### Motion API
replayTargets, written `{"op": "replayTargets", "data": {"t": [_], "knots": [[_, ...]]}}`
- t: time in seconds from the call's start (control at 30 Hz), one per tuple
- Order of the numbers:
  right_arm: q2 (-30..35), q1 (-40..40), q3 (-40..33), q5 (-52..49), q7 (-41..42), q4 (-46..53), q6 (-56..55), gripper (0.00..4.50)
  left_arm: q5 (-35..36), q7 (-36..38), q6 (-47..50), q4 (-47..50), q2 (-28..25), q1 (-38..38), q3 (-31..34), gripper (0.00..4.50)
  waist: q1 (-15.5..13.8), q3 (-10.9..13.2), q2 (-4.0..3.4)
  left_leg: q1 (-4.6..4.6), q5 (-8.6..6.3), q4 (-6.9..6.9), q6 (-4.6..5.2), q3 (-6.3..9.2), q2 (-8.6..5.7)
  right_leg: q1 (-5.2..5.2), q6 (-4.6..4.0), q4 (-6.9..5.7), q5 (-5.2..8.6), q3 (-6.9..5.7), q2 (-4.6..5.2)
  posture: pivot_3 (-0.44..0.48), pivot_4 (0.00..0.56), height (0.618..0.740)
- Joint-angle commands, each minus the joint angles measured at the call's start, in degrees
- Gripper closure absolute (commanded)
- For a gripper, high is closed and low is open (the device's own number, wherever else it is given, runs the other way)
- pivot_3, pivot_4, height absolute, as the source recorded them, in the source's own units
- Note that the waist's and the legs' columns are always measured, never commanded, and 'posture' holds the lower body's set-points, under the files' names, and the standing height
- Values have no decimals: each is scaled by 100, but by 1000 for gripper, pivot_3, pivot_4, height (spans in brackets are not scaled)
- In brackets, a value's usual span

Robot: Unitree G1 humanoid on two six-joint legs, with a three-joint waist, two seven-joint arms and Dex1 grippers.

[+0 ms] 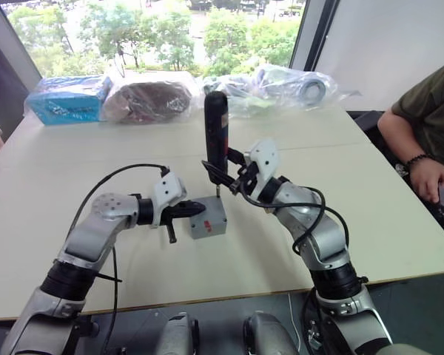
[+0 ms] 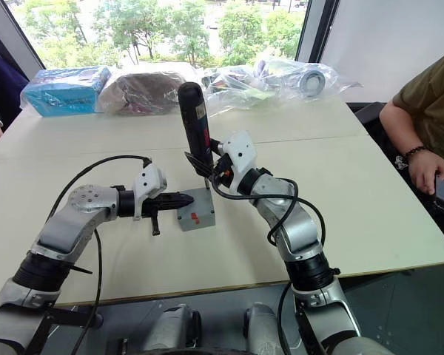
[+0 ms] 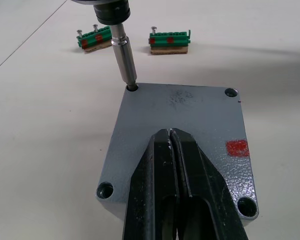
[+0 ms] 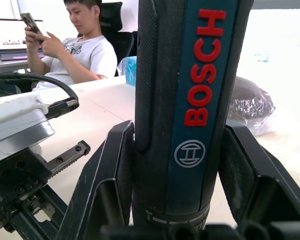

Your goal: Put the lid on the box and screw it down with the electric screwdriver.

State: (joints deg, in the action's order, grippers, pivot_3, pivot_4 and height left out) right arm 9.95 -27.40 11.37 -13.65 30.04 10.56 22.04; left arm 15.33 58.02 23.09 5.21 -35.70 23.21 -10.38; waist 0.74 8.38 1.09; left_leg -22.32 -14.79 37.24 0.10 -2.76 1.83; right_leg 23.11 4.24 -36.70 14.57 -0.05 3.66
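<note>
Closed left end effector [image 3: 172, 150] presses the lid [image 3: 190, 125]; right end effector [image 1: 233, 177] grips the electric screwdriver [image 1: 215, 129] at its corner.

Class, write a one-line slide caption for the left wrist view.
Left gripper, jaws shut, presses on the lid while the electric screwdriver bit sits in a corner screw hole.

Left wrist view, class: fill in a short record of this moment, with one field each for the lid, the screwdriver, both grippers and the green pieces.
lid: lid on the box, red mark on top
electric screwdriver: electric screwdriver upright, bit in a corner screw hole
left gripper: left gripper shut, fingertips over the lid's top
right gripper: right gripper shut on the screwdriver
green pieces: two green circuit pieces on the table beyond the lid
</note>
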Motion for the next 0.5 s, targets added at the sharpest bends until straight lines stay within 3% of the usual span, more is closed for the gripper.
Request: {"op": "replayTargets", "data": {"t": [0.03, 0.33, 0.5], "knots": [[165, 368, 258, 222, 5, -602, 487, 2656, -111, 39, 30, 35, -74, -91, -89, 4500, 1, -15, -2, 0, 0, -2, 0, 0, 0, 0, 0, 2, 0, 0, 0, 0, 150, 740], [212, 295, 146, 194, 8, -380, 223, 2656, -110, 44, 51, 101, -67, -132, -84, 4500, 1, -34, -5, 0, 0, -17, 0, 1, 3, -3, -2, 33, 0, -1, 5, 0, 150, 740], [217, -155, -336, -482, 132, 761, 395, 2656, -37, 68, 135, 318, -137, -198, -22, 4500, -1, -20, -18, -16, -1, -21, -1, 1, 3, 5, -2, 47, 0, -3, 21, 0, 150, 740]]}}
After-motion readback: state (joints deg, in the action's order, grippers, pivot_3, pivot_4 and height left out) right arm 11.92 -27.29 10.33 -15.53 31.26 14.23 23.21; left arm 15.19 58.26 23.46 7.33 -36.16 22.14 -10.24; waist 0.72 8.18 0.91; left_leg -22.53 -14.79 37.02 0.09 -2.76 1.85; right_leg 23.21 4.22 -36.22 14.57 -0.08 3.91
